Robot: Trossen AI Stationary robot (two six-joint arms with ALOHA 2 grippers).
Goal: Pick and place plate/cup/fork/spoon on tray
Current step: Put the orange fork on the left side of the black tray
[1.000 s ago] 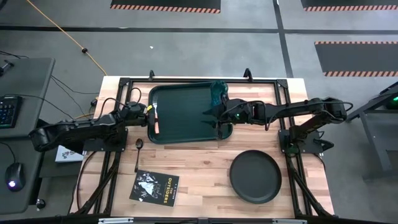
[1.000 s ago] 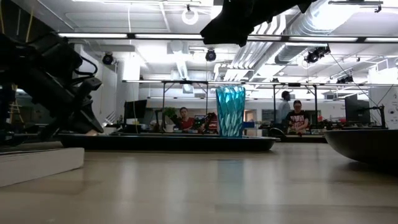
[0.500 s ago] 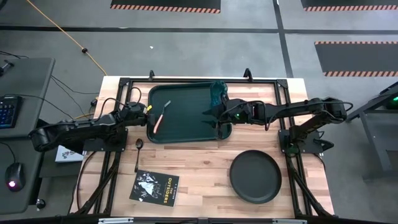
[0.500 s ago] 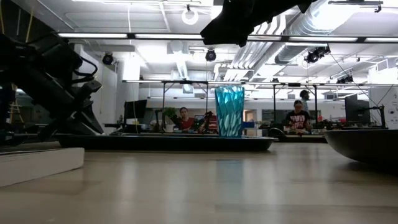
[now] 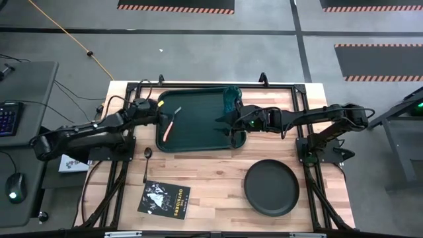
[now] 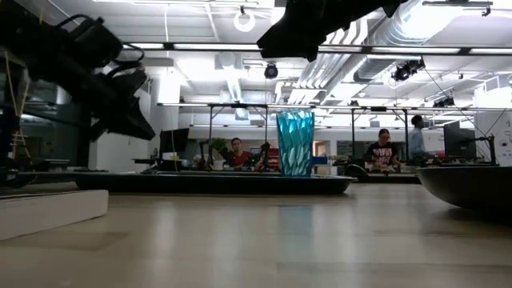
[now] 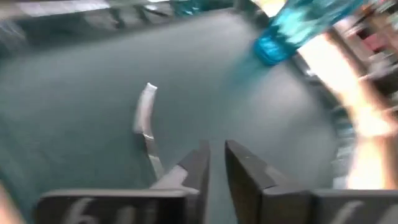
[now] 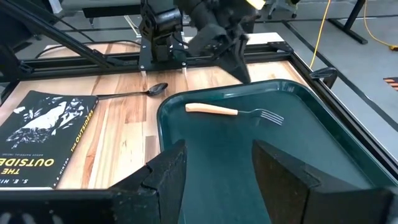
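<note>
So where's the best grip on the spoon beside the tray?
Grip the spoon mid-handle from straight above, fingers closing across it. It lies flat on the table, bowl toward the tray, its thin handle pointing at the book.

Tray [image 5: 198, 135]: dark green, rectangular, raised lip, flat on the far middle of the desk. Fork [image 5: 170, 123]: pale handle, lies slanted inside the tray's left part, tines toward the far side. Cup [image 5: 230, 98]: translucent teal, upright in the tray's far right corner. Spoon [image 5: 147, 160]: on bare wood just near-left of the tray, bowl toward the tray. Plate [image 5: 271, 188]: round, matte black, near right, well apart from the tray.
</note>
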